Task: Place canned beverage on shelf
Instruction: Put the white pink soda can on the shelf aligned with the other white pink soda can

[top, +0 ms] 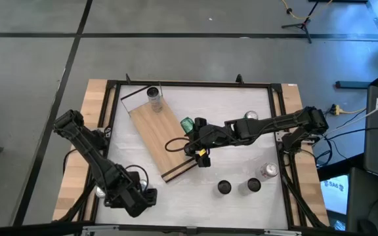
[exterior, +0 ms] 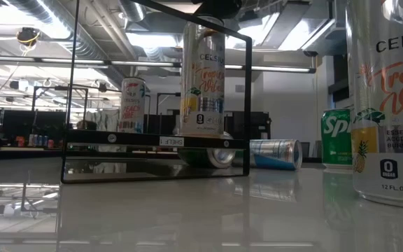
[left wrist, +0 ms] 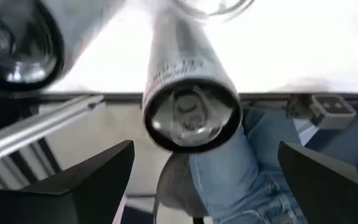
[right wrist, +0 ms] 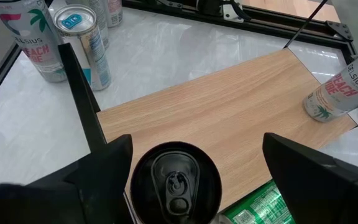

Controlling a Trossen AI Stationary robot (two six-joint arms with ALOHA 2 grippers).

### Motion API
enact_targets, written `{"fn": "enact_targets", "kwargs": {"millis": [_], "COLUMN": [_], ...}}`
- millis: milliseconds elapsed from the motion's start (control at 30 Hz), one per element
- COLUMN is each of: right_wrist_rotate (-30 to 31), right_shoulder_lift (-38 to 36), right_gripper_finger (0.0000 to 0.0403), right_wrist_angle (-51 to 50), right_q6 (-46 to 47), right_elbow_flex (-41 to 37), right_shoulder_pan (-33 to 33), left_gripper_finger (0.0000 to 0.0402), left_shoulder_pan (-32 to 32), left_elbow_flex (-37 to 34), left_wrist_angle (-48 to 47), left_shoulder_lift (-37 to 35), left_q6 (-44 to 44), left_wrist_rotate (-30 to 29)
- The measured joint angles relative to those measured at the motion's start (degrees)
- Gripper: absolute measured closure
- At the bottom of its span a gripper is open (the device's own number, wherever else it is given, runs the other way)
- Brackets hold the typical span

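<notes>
Right now your right pincer [top: 201, 155] hangs over the near end of the shelf [top: 151, 131], the wooden board lying slantwise on the white table [top: 241, 203]. Its fingers stand apart, and in the right wrist view a dark-topped can [right wrist: 176, 183] sits upright between them, close to both but seemingly not squeezed. A green can [top: 188, 124] lies just beside the pincer, below the shelf's edge. Further along the board, well away from the pincer, one light can [top: 154, 98] stands upright near the far end.

Your left pincer [top: 146, 198] waits at the table's near left, its fingers wide apart, with a silver can [left wrist: 188, 93] standing upright just ahead of them and nothing held.

To do this step well, judge whether the dark-topped can's base is flat on the wood before you draw away. Lift the right pincer straight up so neither finger drags the can sideways, and steer clear of the green can alongside, which looks easy to nudge.
</notes>
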Motion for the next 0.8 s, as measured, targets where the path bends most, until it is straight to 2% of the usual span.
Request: {"fn": "enact_targets", "kwargs": {"millis": [100,533,800], "right_wrist_rotate": [0.0,0.0,-0.02], "right_shoulder_lift": [0.0,0.02,0.02], "right_gripper_finger": [0.0049,0.0049,0.0049], "right_wrist_angle": [0.0,-0.01,-0.02], "right_q6": [0.0,0.01,0.0], "right_elbow_flex": [0.0,0.0,0.0], "right_shoulder_pan": [0.0,0.0,0.0], "left_gripper_finger": [0.0015,0.0015,0.0015], "left_shoulder_pan": [-0.04,-0.08,-0.18], "left_elbow_flex": [-0.59,-2.97,-2.97], "left_wrist_angle": [0.0,0.12,0.57], "left_shoulder_lift": [0.0,0.21,3.85], "left_q6": [0.7,1.37,4.51], "left_wrist_rotate": [-2.27,-1.98,-1.71]}}
